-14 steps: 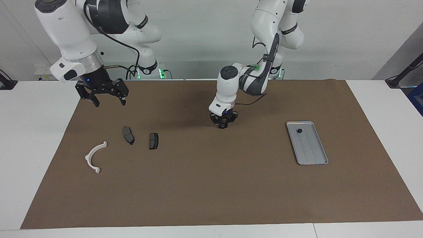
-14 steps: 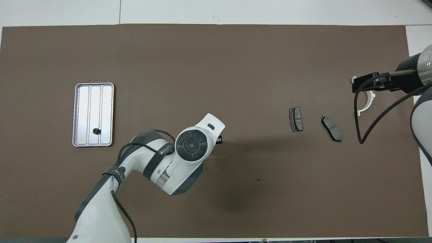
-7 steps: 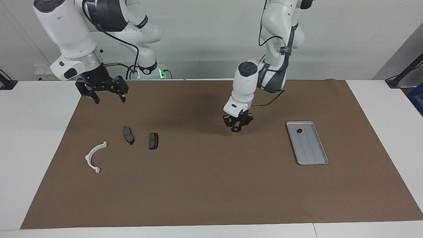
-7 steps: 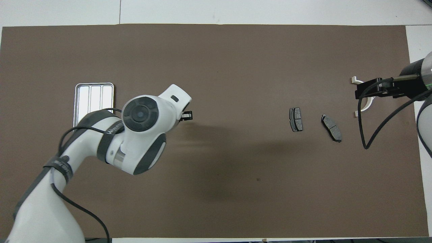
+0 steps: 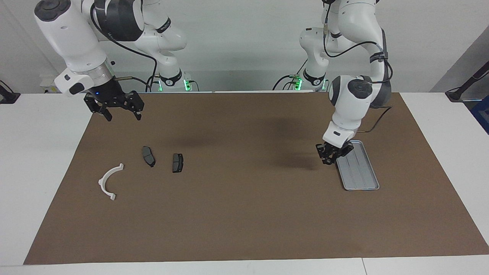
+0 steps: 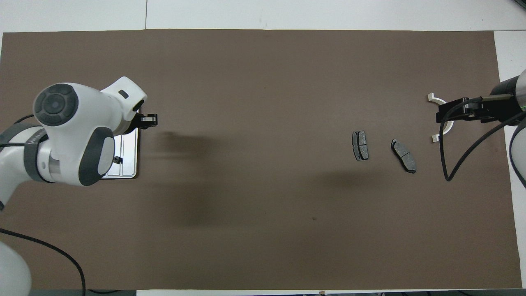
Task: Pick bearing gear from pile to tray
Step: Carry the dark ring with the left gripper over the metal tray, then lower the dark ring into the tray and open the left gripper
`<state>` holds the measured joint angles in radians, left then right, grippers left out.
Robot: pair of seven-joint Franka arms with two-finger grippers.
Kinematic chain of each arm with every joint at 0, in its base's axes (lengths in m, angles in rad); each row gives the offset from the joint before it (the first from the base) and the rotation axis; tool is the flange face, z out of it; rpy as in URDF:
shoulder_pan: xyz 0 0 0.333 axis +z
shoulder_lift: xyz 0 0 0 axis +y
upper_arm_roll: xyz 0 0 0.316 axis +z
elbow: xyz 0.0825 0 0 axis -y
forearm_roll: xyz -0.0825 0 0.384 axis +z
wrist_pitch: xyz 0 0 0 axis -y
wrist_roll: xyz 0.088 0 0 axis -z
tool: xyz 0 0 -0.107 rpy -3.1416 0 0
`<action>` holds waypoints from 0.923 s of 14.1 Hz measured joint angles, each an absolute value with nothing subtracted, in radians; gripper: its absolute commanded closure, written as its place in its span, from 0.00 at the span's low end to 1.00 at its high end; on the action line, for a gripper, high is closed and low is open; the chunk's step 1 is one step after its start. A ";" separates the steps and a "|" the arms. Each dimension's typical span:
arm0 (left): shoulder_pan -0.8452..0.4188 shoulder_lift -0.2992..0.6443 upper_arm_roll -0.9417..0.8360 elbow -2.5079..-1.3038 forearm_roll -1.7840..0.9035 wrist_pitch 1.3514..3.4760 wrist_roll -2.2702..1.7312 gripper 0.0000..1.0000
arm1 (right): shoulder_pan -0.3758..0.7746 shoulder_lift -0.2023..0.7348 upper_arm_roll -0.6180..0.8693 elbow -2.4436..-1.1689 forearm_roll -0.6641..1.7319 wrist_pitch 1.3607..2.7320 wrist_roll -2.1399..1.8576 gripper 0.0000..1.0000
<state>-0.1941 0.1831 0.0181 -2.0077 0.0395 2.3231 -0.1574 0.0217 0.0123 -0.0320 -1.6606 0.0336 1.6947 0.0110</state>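
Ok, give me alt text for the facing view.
The left arm's jaws hang over the edge of a silver tray on a brown mat. The right arm waits, jaws open, raised near two brake pads and a white arc.

Looks like robotics lab or test cell, not home. Two white industrial arms (image 5: 76, 42) bolted at one end of white table (image 5: 38, 160), green status lights at bases. Plain brown mat (image 5: 244, 214) as work surface, bare grey-white wall, loose cables. Only brake pads (image 5: 177, 162), plastic arc (image 5: 109, 181), metal tray (image 5: 361, 177) with small black part in it laid out.
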 measured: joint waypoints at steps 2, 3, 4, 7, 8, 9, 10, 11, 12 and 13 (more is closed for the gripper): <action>-0.114 0.184 0.018 -2.009 0.039 2.322 -0.055 0.85 | 0.012 0.012 -0.023 -1.662 0.034 1.695 0.011 0.00; -0.083 0.184 0.018 -2.012 0.039 2.321 -0.015 0.85 | 0.009 0.012 -0.020 -1.661 0.034 1.695 0.011 0.00; -0.062 0.186 0.018 -2.016 0.039 2.321 0.014 0.85 | 0.008 0.012 -0.018 -1.660 0.033 1.695 0.011 0.00; -0.046 0.195 0.015 -2.024 0.039 2.323 0.037 0.85 | 0.007 0.012 -0.016 -1.657 0.014 1.672 0.011 0.00; -0.046 0.203 0.013 -2.024 0.039 2.327 0.038 0.85 | 0.006 0.012 -0.010 -1.656 -0.006 1.665 0.010 0.00; -0.046 0.213 0.013 -2.024 0.039 2.336 0.040 0.85 | 0.006 0.012 -0.002 -1.653 -0.023 1.663 0.010 0.00; -0.045 0.226 0.013 -2.024 0.039 2.350 0.042 0.85 | 0.006 0.012 0.006 -1.649 -0.033 1.663 0.010 0.00; -0.044 0.239 0.014 -2.024 0.039 2.366 0.043 0.85 | 0.006 0.011 0.012 -1.646 -0.036 1.663 0.010 0.00; -0.041 0.252 0.014 -2.024 0.039 2.377 0.043 0.85 | 0.006 0.010 0.014 -1.643 -0.038 1.663 0.010 0.00; -0.037 0.263 0.014 -2.024 0.039 2.385 0.044 0.85 | 0.006 0.009 0.015 -1.641 -0.039 1.663 0.010 0.00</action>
<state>-0.0374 0.2632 0.0140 -2.0242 0.0392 2.3852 0.0436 0.0062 0.0088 0.0148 -1.6411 -0.0393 1.6628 0.0104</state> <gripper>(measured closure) 0.656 0.000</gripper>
